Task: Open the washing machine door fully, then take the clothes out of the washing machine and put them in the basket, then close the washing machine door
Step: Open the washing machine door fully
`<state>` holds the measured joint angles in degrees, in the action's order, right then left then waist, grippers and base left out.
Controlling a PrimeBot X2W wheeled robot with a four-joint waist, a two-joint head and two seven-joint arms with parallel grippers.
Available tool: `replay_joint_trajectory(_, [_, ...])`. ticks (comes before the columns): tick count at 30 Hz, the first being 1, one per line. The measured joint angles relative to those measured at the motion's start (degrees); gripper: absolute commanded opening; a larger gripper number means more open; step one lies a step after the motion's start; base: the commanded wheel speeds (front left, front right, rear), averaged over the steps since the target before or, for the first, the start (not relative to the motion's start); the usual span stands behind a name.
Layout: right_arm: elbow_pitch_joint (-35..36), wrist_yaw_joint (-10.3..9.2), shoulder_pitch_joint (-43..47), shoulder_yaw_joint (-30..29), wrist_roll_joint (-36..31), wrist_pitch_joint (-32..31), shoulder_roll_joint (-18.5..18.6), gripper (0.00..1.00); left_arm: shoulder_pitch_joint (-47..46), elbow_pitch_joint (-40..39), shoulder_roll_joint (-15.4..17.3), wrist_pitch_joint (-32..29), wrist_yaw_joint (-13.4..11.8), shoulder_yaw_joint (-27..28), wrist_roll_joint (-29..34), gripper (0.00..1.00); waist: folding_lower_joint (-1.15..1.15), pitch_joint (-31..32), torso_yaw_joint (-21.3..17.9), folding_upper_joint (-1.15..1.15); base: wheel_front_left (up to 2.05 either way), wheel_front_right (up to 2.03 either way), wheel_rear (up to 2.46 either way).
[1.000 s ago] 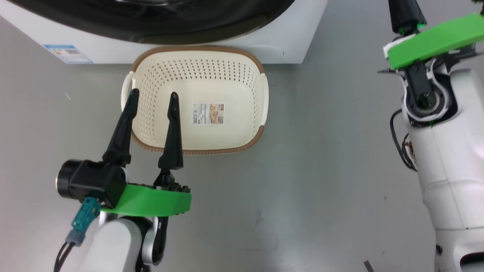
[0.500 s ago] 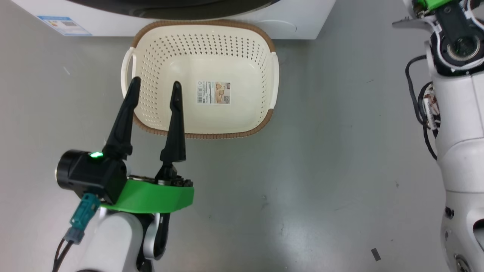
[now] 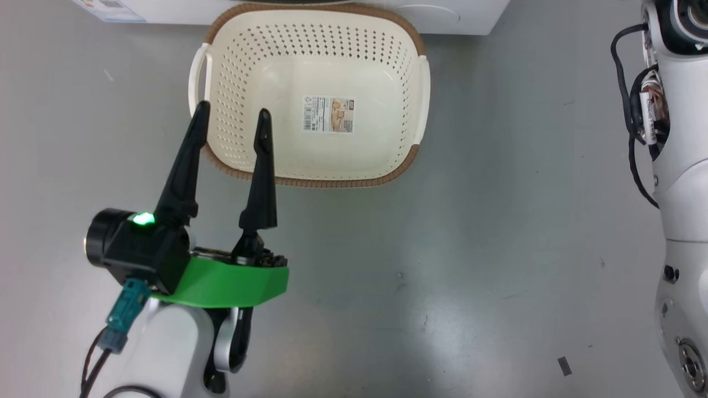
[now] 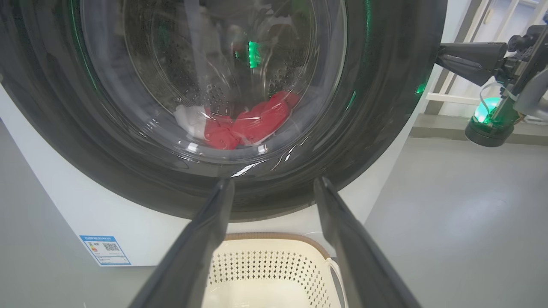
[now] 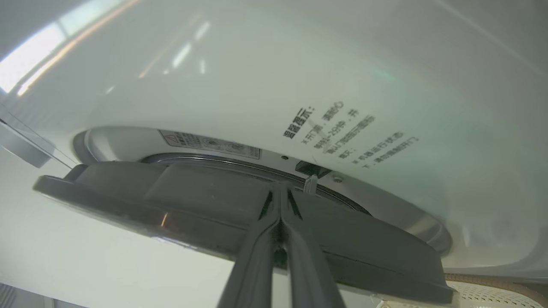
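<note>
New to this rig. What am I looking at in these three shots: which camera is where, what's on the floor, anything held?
It is a wheeled robot with two arms, each ending in a two-fingered gripper. The head view looks down at the grey floor. There a cream basket, empty bar a sticker, stands before the white washing machine. The left gripper hovers open by the basket's corner, holding nothing. The left wrist view looks along those fingers at the washing machine door; red and white clothes lie behind its glass. The right wrist view looks along the right gripper, shut, with its tips at the door's edge. The door seems slightly ajar.
</note>
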<state>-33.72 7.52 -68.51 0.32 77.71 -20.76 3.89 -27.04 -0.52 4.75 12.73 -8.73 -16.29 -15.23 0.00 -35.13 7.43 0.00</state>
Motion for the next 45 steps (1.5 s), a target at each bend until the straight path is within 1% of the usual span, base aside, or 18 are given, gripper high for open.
replay_joint_trajectory(10, [-2.3, -0.07, -3.4, -1.0, 1.0, -4.1, 0.4, 0.00, -0.3, 1.1, -0.3, 0.6, 0.0, -0.7, -0.4, 1.00, 0.00, -1.1, 1.5, 0.00, 0.00, 0.00, 0.00])
replay_joint_trajectory(22, [-3.6, -0.08, -3.8, -0.3, 1.6, -8.2, 1.3, 0.00, -1.1, 2.0, -0.3, 1.1, 0.0, -0.6, -0.6, 1.00, 0.00, -0.6, 1.3, 0.00, 0.00, 0.00, 0.00])
replay_joint_trajectory(26, [-4.2, -0.47, -3.7, 0.4, 2.8, -9.3, 1.5, 0.00, -1.1, 2.3, -0.3, 1.3, 0.0, -0.6, -0.6, 1.00, 0.00, -0.1, 1.1, 0.00, 0.00, 0.00, 0.00])
replay_joint_trajectory(35, [-4.6, -0.48, -1.3, 4.2, 5.0, -10.1, 1.6, 0.00, -1.0, 2.8, -0.2, 1.5, -0.4, -0.5, -1.1, 1.00, 0.00, 2.0, 0.8, 0.00, 0.00, 0.00, 0.00])
replay_joint_trajectory(45, [-4.0, -0.48, 2.1, 6.4, 6.7, -10.2, 1.2, 0.00, 0.9, 3.0, 0.5, 1.4, -0.9, -0.3, -2.1, 1.00, 0.00, 5.7, 0.5, 0.00, 0.00, 0.00, 0.00])
